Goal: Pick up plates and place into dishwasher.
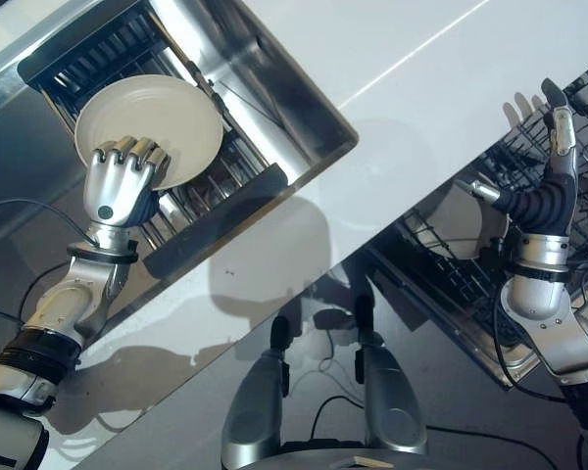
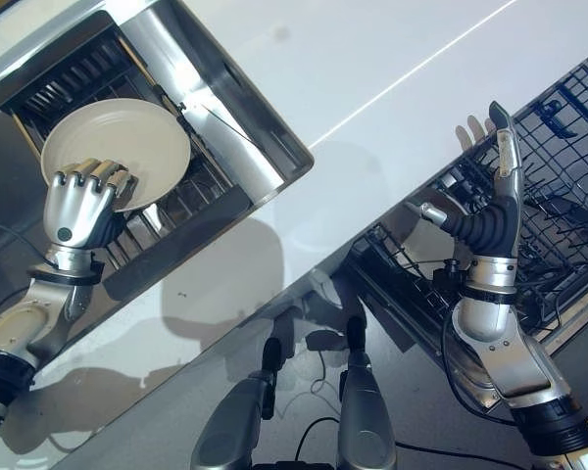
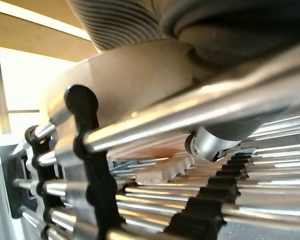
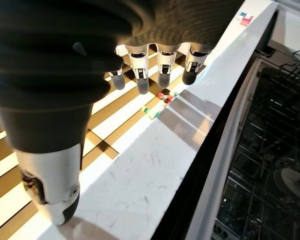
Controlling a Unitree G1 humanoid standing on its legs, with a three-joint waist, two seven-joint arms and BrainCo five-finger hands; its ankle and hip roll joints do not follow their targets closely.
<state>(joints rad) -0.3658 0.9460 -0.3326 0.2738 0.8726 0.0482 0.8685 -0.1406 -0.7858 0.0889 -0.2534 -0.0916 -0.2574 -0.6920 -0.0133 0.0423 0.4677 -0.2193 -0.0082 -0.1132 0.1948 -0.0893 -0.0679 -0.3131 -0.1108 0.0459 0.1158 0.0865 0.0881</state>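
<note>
Clearly the plate (image 1: 149, 125) is the thing being grasped: a pale, round, shallow dish sitting over the metal drying rack (image 1: 181, 211) that rests in the sink (image 1: 304, 108), up at about ten o'clock in the head views. The left hand (image 1: 122, 181) has its fingers curled over the plate's near edge, at roughly seven o'clock on its rim, and it is still closing on the plate. In the left wrist view the plate's underside (image 3: 135, 75) lies close above the rack's steel bars (image 3: 155, 192), with the thumb tip showing beneath it.

The plate looks rigid and smooth, probably ceramic or a hard glazed material, so it should be moderately heavy for its size, slippery against metal fingers, and liable to chip or break if knocked on the bars or the sink wall. The rim is the sensible place to hold it, fingers on top and thumb beneath, as the hand is about to do.

The right hand (image 1: 557, 147) is raised at about three o'clock with fingers straight and apart, holding nothing, above the dishwasher basket (image 1: 470, 274), where another pale dish (image 1: 465, 225) already sits among the wires. The white counter (image 1: 421, 88) lies between sink and dishwasher.
</note>
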